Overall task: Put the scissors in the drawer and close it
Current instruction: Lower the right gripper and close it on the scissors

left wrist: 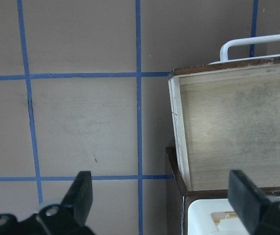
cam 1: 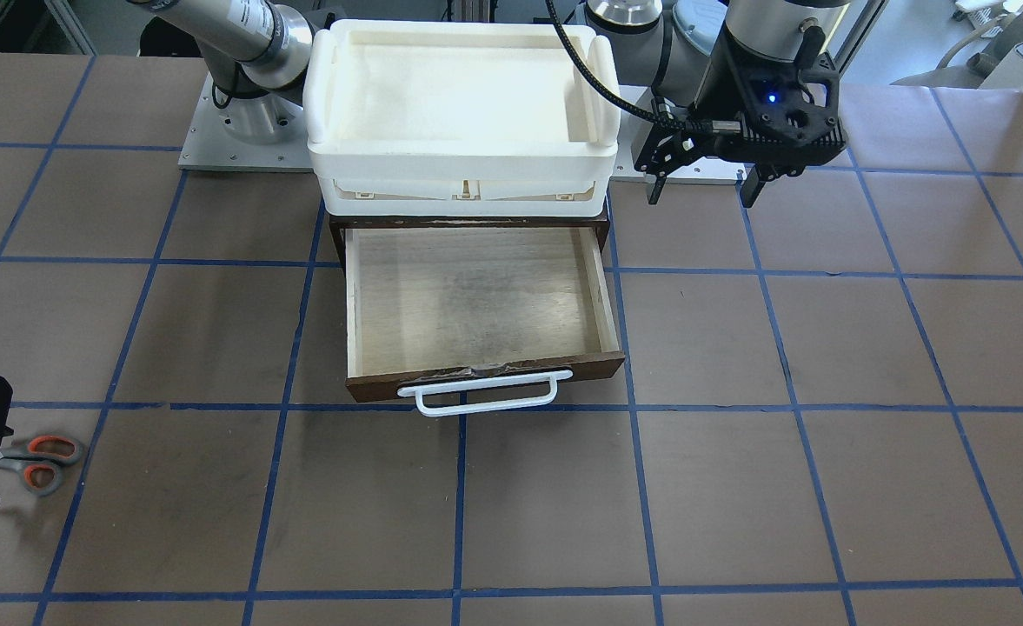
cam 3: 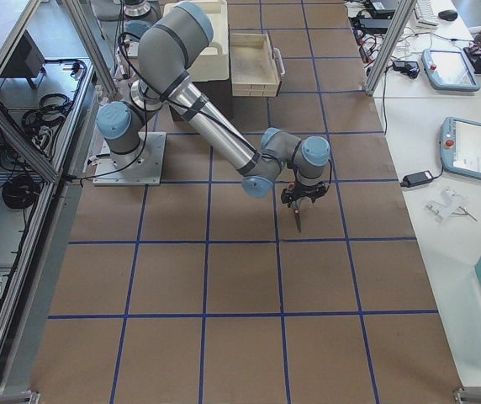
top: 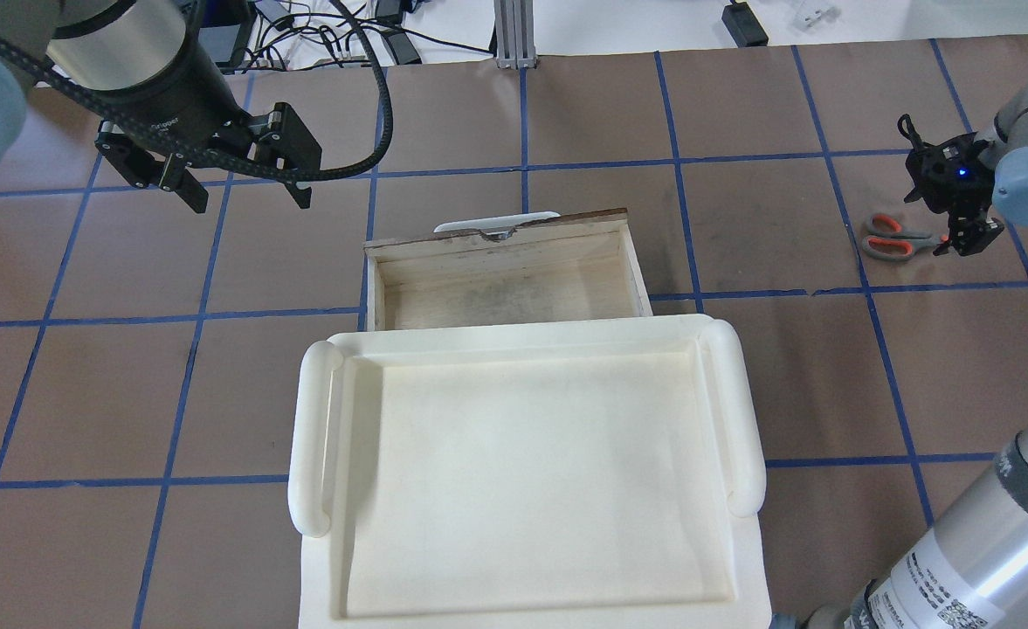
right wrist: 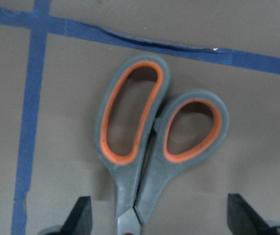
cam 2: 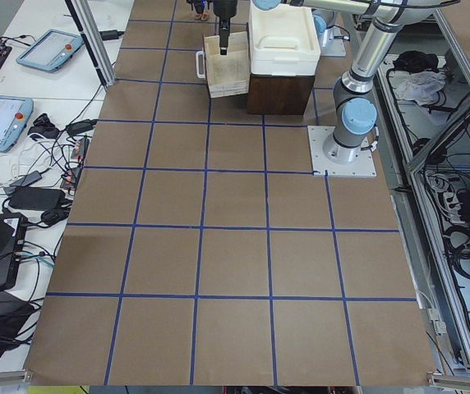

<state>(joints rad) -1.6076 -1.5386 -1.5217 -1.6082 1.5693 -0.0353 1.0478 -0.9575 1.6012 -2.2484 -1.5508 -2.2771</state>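
The right claw [right wrist: 163,218] is spread wide and released, low over the worktop [cam 1: 737,487]. The scissors [right wrist: 150,161] are seen lying flat between its fingertips, with the orange-lined loops reaching out beyond the tips. The scissors are placed well apart from the drawer [cam 1: 581,369], which is pulled out below a white bin [cam 1: 459,165]. The left claw [cam 1: 702,187], also released, is poised beside the bin.

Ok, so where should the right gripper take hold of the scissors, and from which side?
Probably the narrow grey neck between loops and blades, from straight above: the scissors lie flat and closed on the table, and the open right gripper straddles that neck.
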